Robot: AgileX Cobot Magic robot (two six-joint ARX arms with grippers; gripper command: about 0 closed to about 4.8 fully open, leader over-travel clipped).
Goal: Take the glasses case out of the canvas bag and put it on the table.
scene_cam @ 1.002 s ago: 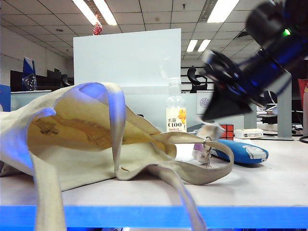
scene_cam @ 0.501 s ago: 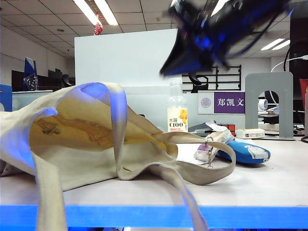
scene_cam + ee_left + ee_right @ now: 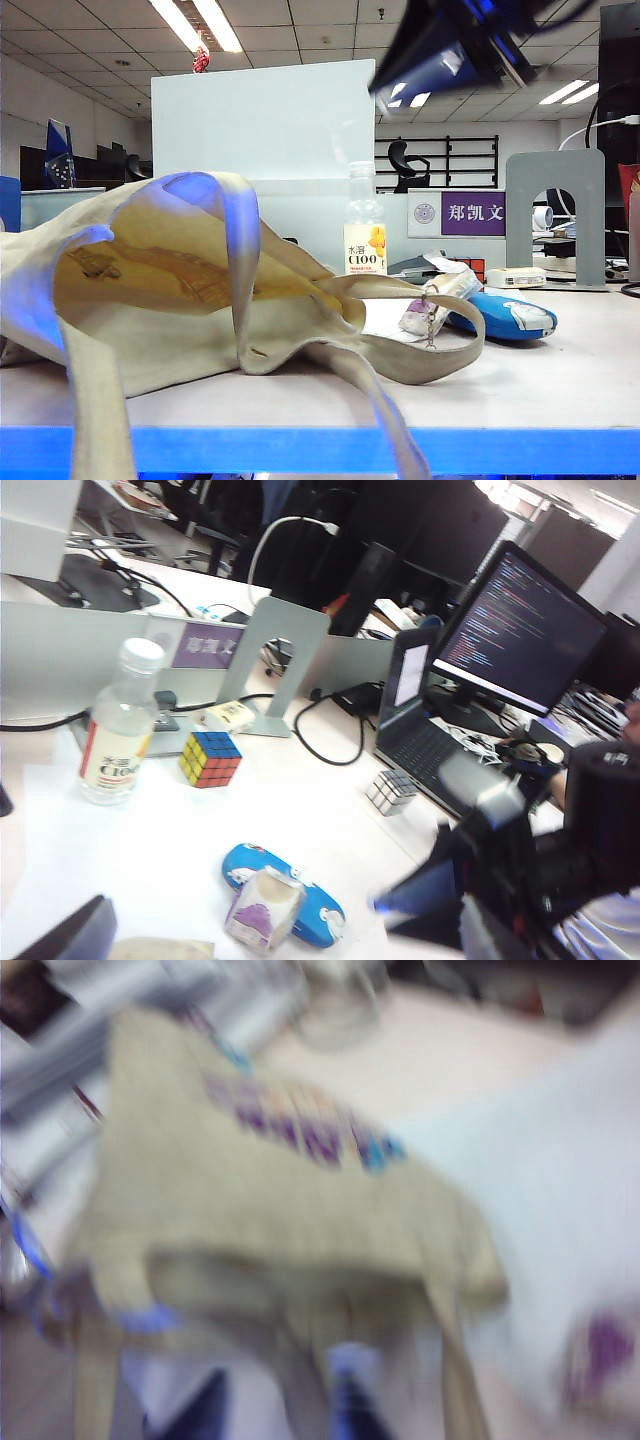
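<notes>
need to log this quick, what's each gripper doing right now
left gripper: barely in view, open by its reading, holds nothing seen.
right gripper: raised high above the table, blurred, cannot tell; the glasses case lies on the table.

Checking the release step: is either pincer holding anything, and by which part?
Nothing is held. The glasses case lies on the table beside the canvas bag; the right pincer is high above it, and no left pincer grip shows.

Right gripper (image 3: 440, 65) is a dark black-blue wedge, motion-blurred, with a bluish sheen. Right arm (image 3: 560, 860) is bulky, black, glossy. Left gripper isn't visible apart from its two fingertips (image 3: 70, 935), wide open.
</notes>
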